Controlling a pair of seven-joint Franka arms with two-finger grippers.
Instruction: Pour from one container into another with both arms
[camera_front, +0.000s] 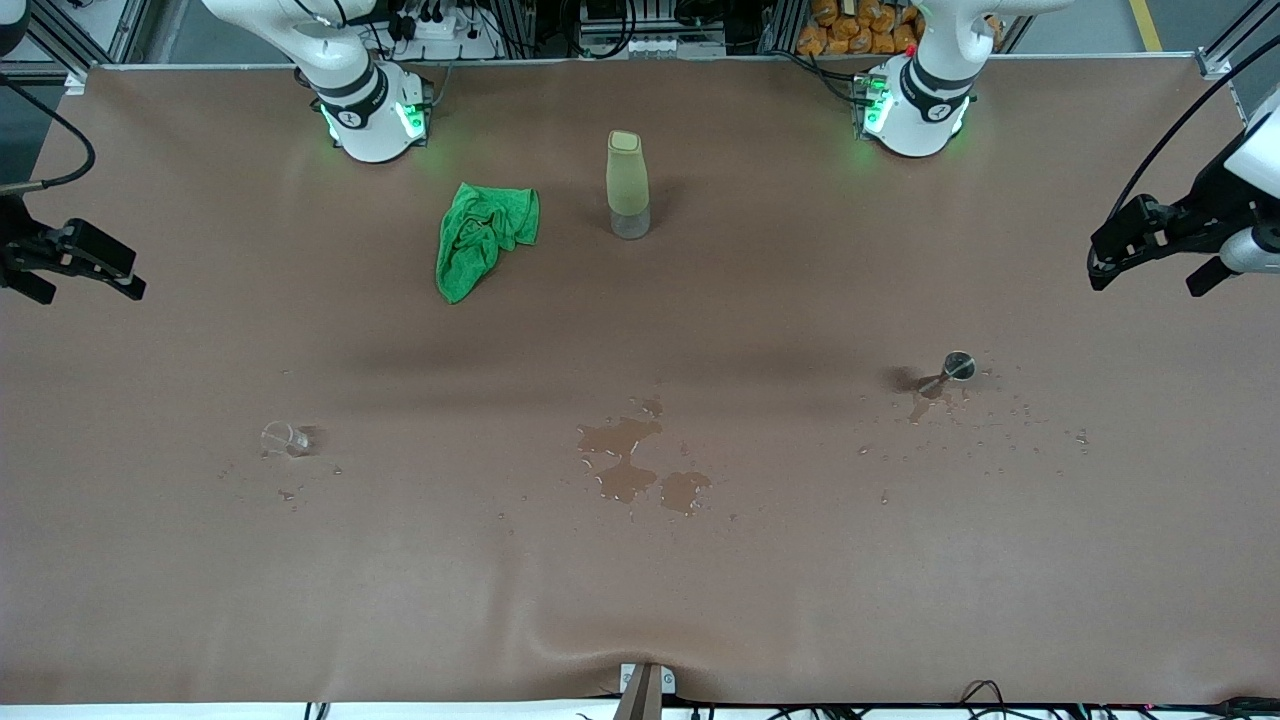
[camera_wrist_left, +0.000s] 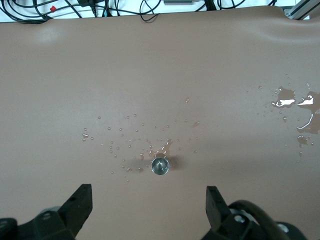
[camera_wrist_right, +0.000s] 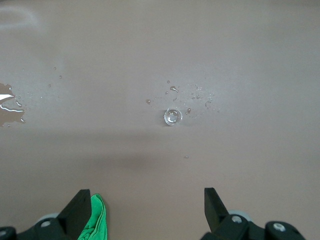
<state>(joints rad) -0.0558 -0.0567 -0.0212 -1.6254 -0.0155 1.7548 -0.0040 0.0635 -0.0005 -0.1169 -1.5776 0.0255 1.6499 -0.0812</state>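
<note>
in the front view, two white jointed arms are seen, based along one edge of the brown table (camera_front: 760, 600). the left gripper (camera_front: 1100, 262) is held over the left arm's end of the table, the right gripper (camera_front: 120, 285) over the right arm's end. one crumpled green cloth (camera_front: 480, 238) and one tall pale green bottle with a clear base (camera_front: 627, 185) are stood near the bases. one small metal cup (camera_front: 955, 368) is found toward the left arm's end, one small clear glass cup (camera_front: 284, 437) toward the right arm's end, with one cluster of spilled puddles (camera_front: 640, 470) between them.

in the left wrist view, the fingers (camera_wrist_left: 80, 202) are spread apart, nothing held, above the metal cup (camera_wrist_left: 160, 165).

in the right wrist view, the fingers (camera_wrist_right: 79, 207) are likewise parted and empty, above the glass cup (camera_wrist_right: 172, 116).
</note>
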